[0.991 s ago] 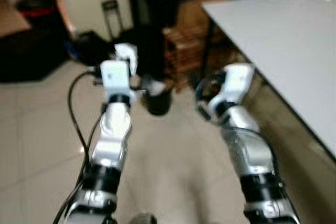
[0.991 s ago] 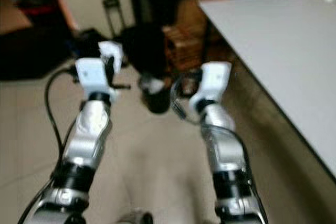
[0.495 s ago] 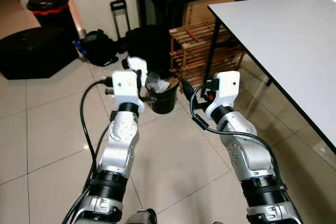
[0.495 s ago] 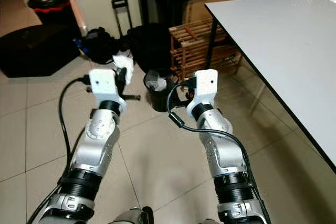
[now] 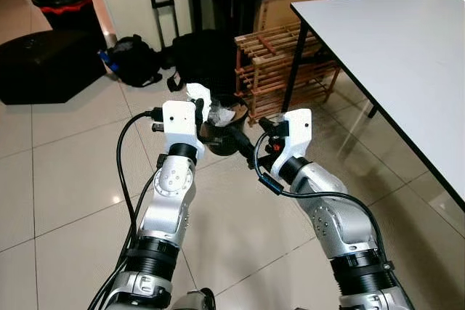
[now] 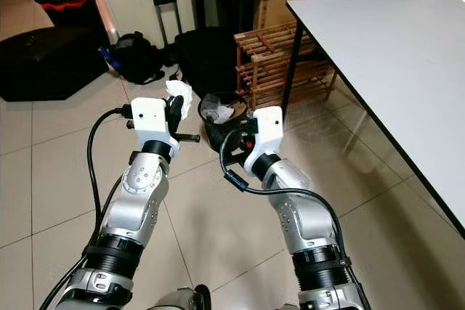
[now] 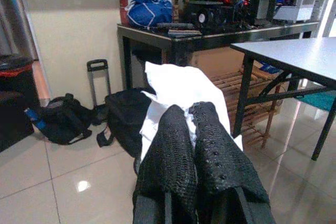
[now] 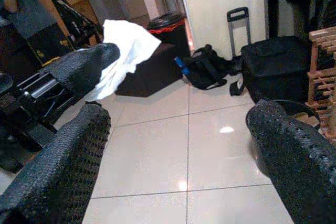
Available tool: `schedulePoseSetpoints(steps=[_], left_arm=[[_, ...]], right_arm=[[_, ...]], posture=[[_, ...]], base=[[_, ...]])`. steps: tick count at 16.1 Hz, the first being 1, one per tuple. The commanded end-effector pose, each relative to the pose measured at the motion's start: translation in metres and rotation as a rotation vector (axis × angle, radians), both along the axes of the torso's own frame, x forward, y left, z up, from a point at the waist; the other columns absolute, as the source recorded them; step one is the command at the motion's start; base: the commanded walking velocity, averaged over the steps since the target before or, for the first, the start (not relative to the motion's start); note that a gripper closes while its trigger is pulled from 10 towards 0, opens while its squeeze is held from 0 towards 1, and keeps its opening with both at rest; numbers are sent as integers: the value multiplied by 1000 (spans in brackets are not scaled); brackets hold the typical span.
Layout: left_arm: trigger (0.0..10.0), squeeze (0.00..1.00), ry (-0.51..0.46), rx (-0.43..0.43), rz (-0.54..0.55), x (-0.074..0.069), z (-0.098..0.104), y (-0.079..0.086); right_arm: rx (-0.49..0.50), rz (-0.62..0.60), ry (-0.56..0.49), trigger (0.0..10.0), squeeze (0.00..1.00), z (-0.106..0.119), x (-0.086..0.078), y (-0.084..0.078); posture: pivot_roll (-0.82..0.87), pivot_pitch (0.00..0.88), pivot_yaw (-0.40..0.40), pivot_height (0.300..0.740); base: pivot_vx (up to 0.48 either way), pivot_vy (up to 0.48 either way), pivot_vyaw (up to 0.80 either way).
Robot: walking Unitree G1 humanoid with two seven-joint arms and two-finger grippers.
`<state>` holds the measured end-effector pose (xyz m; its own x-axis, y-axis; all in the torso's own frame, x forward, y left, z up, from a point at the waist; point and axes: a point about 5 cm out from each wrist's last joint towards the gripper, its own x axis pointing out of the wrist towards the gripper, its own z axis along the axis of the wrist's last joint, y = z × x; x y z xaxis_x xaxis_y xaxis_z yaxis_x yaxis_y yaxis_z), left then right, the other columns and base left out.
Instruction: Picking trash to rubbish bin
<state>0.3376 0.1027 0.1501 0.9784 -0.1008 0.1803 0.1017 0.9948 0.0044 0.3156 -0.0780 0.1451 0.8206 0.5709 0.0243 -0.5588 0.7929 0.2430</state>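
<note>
Near the small black bin [image 6: 218, 123], the robot has stayed about where it was since a second ago. The left gripper [image 7: 191, 145] stays clamped on the white tissue [image 6: 178, 95], at the bin's 9 o'clock. The right gripper [image 8: 173, 145] gapes wide, holding nothing. Drop-off looks near.
</note>
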Motion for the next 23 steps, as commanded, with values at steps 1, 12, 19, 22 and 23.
schedulePoseSetpoints(steps=[1, 12, 19, 22, 23], left_arm=[[10000, 0, 11, 12, -21, -2, -2, -3], [10000, 0, 17, 6, -16, 1, -3, -2], [10000, 0, 30, 14, -9, 2, -7, -2], [10000, 0, 25, 13, 2, 4, -5, -1], [10000, 0, 24, 13, 4, 4, -5, -1]], right_arm=[[13, 22, -14, 10000, 0, 5, -1, 1], [-354, -289, -48, 10000, 0, -7, 20, -15], [-354, -340, -76, 10000, 0, -5, 24, -14], [-412, -552, -105, 10000, 0, 0, 32, -32], [-411, -564, -107, 10000, 0, 1, 33, -33]], posture=[[-56, 119, 41, 740], [-52, 112, 43, 740], [-62, 100, 41, 740], [-54, 86, 35, 740], [-54, 83, 35, 740]], base=[[0, 0, 0], [0, 0, 0], [0, 0, 0], [0, 0, 0], [0, 0, 0]])
